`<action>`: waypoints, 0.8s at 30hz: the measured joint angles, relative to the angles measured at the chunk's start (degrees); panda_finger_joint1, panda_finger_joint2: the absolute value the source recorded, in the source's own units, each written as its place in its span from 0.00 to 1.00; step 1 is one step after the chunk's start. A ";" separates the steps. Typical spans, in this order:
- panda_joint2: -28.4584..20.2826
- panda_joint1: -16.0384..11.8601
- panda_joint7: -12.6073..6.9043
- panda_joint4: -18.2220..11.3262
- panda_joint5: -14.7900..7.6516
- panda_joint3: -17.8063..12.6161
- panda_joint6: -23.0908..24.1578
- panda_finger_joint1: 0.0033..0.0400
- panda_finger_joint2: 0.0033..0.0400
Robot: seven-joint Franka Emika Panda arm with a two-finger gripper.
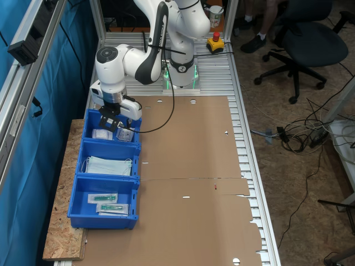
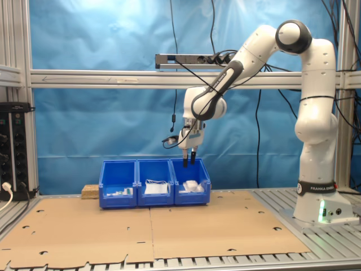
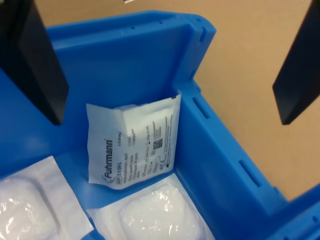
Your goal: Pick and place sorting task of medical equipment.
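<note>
My gripper (image 1: 114,122) hangs open and empty just above the end blue bin (image 1: 90,123), the one nearest the robot base. In the second exterior view the gripper (image 2: 189,161) stands a short way over that bin (image 2: 202,195), at the row's right end. In the wrist view the two black fingers (image 3: 31,70) are spread wide over the bin's corner. Below them a square white packet of medical equipment (image 3: 132,142) leans against the bin wall (image 3: 220,160). Two more wrapped white pads (image 3: 160,214) lie flat on the bin floor. These packets (image 1: 103,133) also show in the first exterior view.
The middle bin (image 1: 82,152) holds pale-blue face masks (image 1: 108,165). The last bin (image 1: 75,208) holds clear packets with teal parts (image 1: 104,198). The bins rest on the cardboard-covered table (image 1: 188,166) beside a chipboard slab. Robot base (image 1: 181,75) and a red stop button (image 1: 215,42) stand at the far end.
</note>
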 joint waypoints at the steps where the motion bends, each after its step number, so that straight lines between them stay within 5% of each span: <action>1: 0.02 0.01 0.00 0.29 0.00 0.05 0.00 0.80 0.80; 2: 0.03 0.03 0.00 0.61 0.00 0.12 0.00 0.80 0.80; 3: 0.03 0.05 0.00 0.94 0.00 0.20 0.00 0.99 0.99; 12: -0.06 1.16 0.00 4.23 0.00 1.77 0.00 1.00 1.00; 24: -1.94 8.63 0.00 5.64 0.00 5.28 -1.39 1.00 1.00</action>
